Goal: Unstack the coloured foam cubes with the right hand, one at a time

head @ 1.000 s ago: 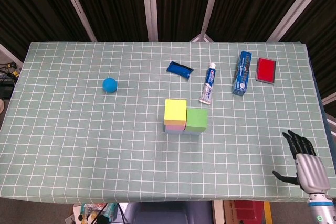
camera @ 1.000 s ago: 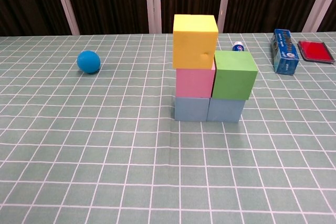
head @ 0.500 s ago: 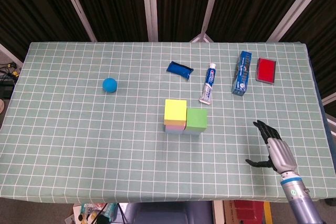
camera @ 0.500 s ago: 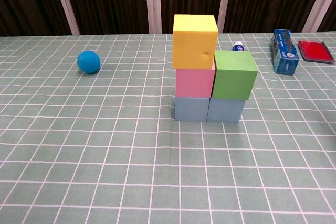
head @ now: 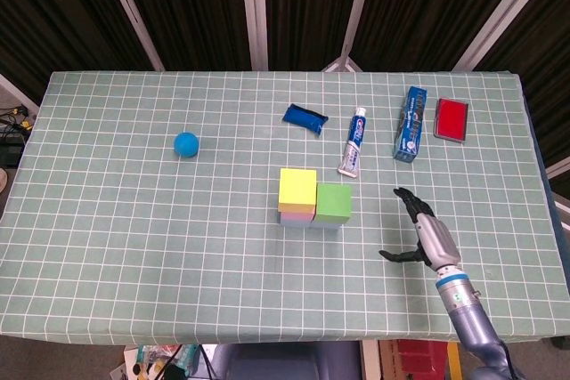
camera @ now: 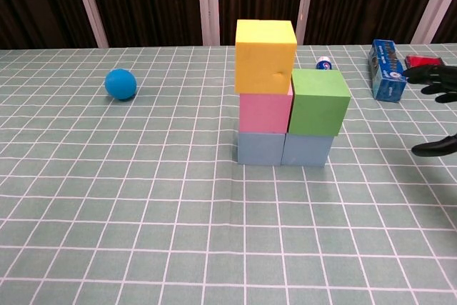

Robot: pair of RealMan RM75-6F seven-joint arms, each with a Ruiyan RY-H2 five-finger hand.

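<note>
The foam cubes stand mid-table in two adjoining stacks. A yellow cube tops a pink cube on a light blue cube. Beside it a green cube sits on another light blue cube. My right hand hovers to the right of the stacks, apart from them, fingers spread and thumb out, holding nothing. In the chest view only its dark fingertips show at the right edge. My left hand is in neither view.
A blue ball lies at the left. Behind the stacks lie a blue pouch, a toothpaste tube, a blue toothpaste box and a red case.
My right hand has travelled from the table's near right edge leftward and forward toward the stacks, entering the chest view. The cubes have not moved.
</note>
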